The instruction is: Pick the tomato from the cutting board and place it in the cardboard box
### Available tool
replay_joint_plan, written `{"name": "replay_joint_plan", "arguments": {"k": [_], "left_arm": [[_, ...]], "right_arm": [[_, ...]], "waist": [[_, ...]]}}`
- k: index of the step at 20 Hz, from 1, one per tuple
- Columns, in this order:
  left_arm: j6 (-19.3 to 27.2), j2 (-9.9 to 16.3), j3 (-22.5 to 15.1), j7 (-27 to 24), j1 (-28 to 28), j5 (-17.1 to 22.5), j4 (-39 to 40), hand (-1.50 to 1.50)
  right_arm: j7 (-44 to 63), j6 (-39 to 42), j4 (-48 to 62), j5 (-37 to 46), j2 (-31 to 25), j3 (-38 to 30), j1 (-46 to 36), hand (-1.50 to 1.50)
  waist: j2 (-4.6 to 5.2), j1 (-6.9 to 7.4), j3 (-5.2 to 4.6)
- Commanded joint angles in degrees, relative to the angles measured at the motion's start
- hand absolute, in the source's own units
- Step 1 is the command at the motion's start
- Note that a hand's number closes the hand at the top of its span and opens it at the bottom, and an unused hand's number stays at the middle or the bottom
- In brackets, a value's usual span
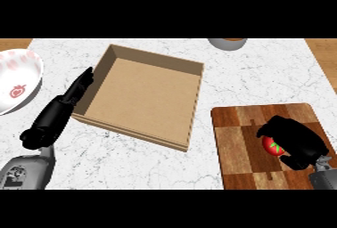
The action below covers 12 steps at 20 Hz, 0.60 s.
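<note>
The tomato [273,145] is sitting on the wooden cutting board [237,147] at the lower right of the view, red with a green star of a stem showing. The right hand [294,140] is curling over it from the right side, its black fingers [276,125] wrapping across the top and the far edge, so that only the left face of the tomato is showing; the fingers appear not to be grasping it yet. Being round, the tomato is offering no long axis to line up with.

The cardboard box [191,107] is lying up and to the left of the board, just beside it, open at the top and turned at an angle to the surface's edges. The move ahead is likely calling for a lift and a carry leftward and away, over the box's near right wall.

The left hand [63,109] is resting along the outside of the box's left wall, fingers straight and relaxed, well apart from the tomato; the right hand is plainly the nearer one.

A white bowl [20,78] with a red fruit motif is sitting at the left edge of the marble surface [132,164]. No readable writing or brand is showing anywhere.
</note>
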Motion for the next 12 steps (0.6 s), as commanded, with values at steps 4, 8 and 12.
{"name": "replay_joint_plan", "arguments": {"k": [4, 8, 12], "left_arm": [[-0.9, -0.6, 1.3, -1.1, 1.2, 0.0, 0.0, 0.00], [0.1, -1.8, 0.5, -0.1, 0.4, -2.0, -0.2, 0.00], [-1.2, -0.8, 1.1, -1.5, -2.5, -1.6, 4.4, 0.00]], "right_arm": [[-4.1, -9.7, 2.9, 2.3, 3.9, 1.2, -0.5, 1.50], [-7.1, -12.1, 1.8, 1.6, 3.7, -0.8, -0.3, 1.50], [-2.8, -9.8, -6.6, 2.7, 11.9, 6.3, -1.2, 1.50]], "waist": [[0.11, -0.03, 0.16], [0.09, -0.17, 0.16], [0.10, -0.66, 0.07]]}}
